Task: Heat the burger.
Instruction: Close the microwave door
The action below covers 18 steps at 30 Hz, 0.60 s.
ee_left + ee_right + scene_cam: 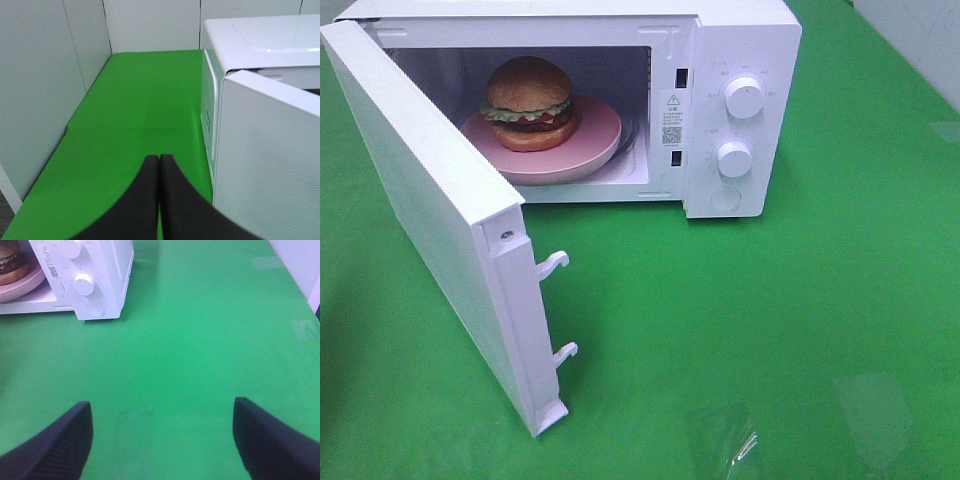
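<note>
Green cloth covers the worktop [800, 330], and pale panels [40, 75] stand along its edges. On it sits a white microwave [740, 40] with its door [420, 200] swung wide open toward the left, two latch hooks [552, 264] sticking out of the door's free edge. Inside the cavity the burger [528, 100] rests upright on a pink plate [595, 140] (bun on top, lettuce and patty showing at the side), a little left of the plate's middle. Two white knobs [744, 98] sit one above the other on the control panel to the right of the opening. The left fingers [147, 200] are pressed together with nothing between them, over bare cloth just beside the door's outer face. The right fingers [65, 440] stand wide apart, holding nothing, over open cloth well in front of the microwave's knob side.
</note>
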### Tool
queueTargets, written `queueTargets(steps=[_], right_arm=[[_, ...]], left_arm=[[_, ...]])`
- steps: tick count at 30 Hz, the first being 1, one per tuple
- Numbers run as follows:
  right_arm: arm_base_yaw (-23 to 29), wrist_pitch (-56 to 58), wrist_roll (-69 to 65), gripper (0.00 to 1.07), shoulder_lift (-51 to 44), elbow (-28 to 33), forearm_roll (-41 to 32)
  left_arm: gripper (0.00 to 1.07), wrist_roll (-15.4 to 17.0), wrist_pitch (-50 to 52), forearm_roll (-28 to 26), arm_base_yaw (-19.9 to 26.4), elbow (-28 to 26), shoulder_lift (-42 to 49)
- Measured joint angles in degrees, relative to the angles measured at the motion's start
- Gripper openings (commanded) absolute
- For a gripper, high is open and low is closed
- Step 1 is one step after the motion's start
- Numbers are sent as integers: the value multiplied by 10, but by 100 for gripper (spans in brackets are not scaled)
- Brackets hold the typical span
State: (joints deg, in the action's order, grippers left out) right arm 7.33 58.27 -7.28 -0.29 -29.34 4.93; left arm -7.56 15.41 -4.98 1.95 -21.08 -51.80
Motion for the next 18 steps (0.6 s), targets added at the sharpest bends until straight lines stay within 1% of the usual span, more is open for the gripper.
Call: queueTargets(steps=[1,2,3,4,5,7,8,9,10,11,12,14,15,16,17,18], right_arm=[[0,0,0,76,0,0,0],[0,0,0,76,0,0,0],[0,0,0,76,0,0,0],[0,0,0,76,0,0,0],[0,0,0,76,0,0,0],[0,0,0,76,0,0,0],[0,0,0,76,0,0,0],[0,0,0,76,0,0,0],[0,0,0,76,0,0,0],[0,0,0,76,0,0,0],[0,0,0,76,0,0,0],[0,0,0,76,0,0,0],[0,0,0,76,0,0,0],[0,0,0,76,0,0,0],[0,0,0,76,0,0,0],[0,0,0,76,0,0,0]], left_arm=[[0,0,0,0,0,0,0],[0,0,20,1,0,0,-29],[0,0,20,1,0,0,-29],[0,0,41,9,0,0,-57],[0,0,41,9,0,0,-57],[0,3,79,36,0,0,-101],[0,3,79,36,0,0,-101],[0,18,111,56,0,0,-126],[0,18,111,56,0,0,-126],[0,41,141,77,0,0,-149],[0,41,141,77,0,0,-149],[0,92,188,119,0,0,-194],[0,92,188,119,0,0,-194],[0,108,205,135,0,0,-216],[0,108,205,135,0,0,-216],[0,117,214,143,0,0,-226]])
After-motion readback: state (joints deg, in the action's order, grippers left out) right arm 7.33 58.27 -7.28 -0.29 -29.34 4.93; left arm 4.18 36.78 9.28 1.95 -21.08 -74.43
